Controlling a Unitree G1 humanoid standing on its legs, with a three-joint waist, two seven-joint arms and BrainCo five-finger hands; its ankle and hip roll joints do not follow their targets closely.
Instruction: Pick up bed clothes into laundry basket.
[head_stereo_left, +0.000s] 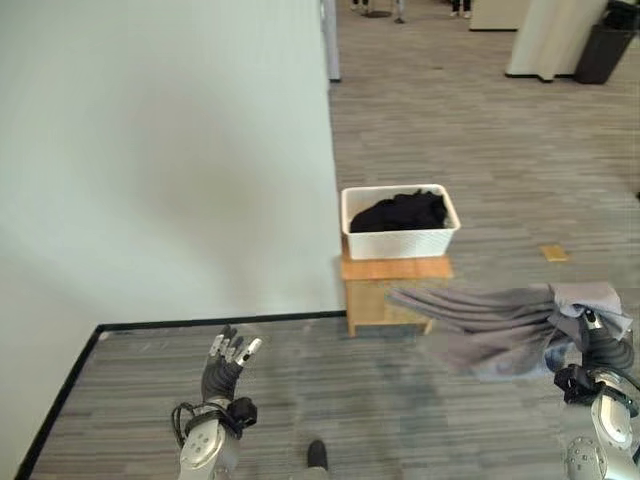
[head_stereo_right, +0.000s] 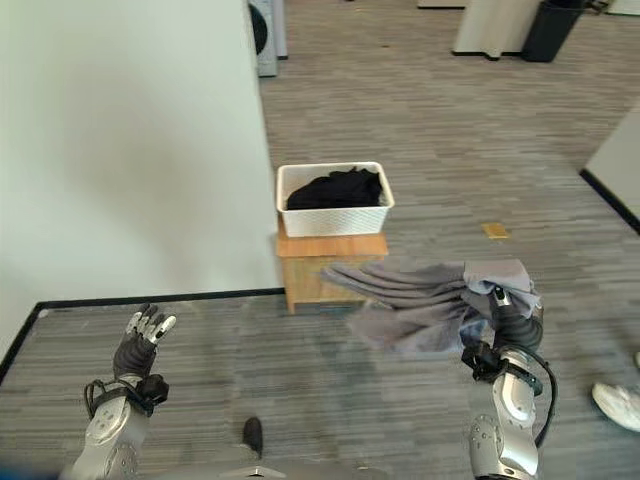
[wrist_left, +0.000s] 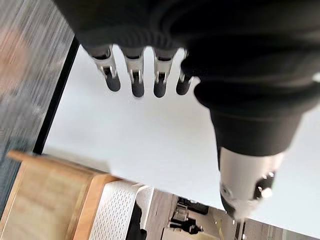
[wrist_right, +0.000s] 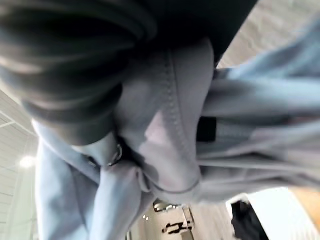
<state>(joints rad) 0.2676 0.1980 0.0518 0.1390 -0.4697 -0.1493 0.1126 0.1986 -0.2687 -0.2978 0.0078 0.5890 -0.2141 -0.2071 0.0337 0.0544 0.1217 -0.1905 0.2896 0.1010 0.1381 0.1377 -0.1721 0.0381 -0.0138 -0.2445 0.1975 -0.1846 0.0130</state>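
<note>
Right hand (head_stereo_right: 505, 325) has its fingers closed round a bunched end of the grey cloth (head_stereo_right: 420, 305), thumb and fingers wrapped in fabric in the right wrist view. Cloth is off the floor, streaming out sideways from the hand toward the laundry basket (head_stereo_right: 335, 215), long axis roughly level, free end reaching just short of the wooden stand (head_stereo_right: 330, 265). The basket sits on top of that stand, ahead and to the left of the right hand, already holding a dark garment (head_stereo_right: 335, 190). So the basket lies forward-left of the fingers, along the same line the cloth trails; the right hand is clearly the nearer one. Next move probably needs the hand carried on over the basket rim before letting go, otherwise the trailing end may drape outside.

Left hand (head_stereo_left: 228, 365) is raised well left of the basket, fingers straight and spread, holding nothing, close to the white wall (head_stereo_left: 160, 150).

Floor is grey striped carpet (head_stereo_left: 450, 130); a black baseboard line runs along the wall foot near the stand. Open room beyond the basket.
</note>
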